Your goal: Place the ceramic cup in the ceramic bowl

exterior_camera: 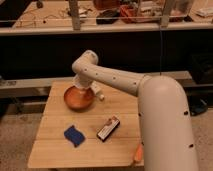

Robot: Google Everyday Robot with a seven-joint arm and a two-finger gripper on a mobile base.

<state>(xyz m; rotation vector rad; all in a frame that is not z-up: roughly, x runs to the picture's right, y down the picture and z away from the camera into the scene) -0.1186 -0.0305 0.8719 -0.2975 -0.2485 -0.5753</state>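
Where the bowl sits left of centre on the table, the tool hangs over its far rim; whether it grips anything, I cannot tell.

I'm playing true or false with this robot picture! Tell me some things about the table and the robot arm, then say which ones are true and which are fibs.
1. The ceramic bowl stands on the wooden table. True.
2. The blue pad lies inside the bowl. False: it lies on the table in front of the bowl, apart from it.
3. The gripper is at the bowl, just above its back rim. True.
4. The dark packet lies to the left of the blue pad in the picture. False: it lies to the pad's right.
5. A white bottle lies beside the bowl, on its right in the picture. True.
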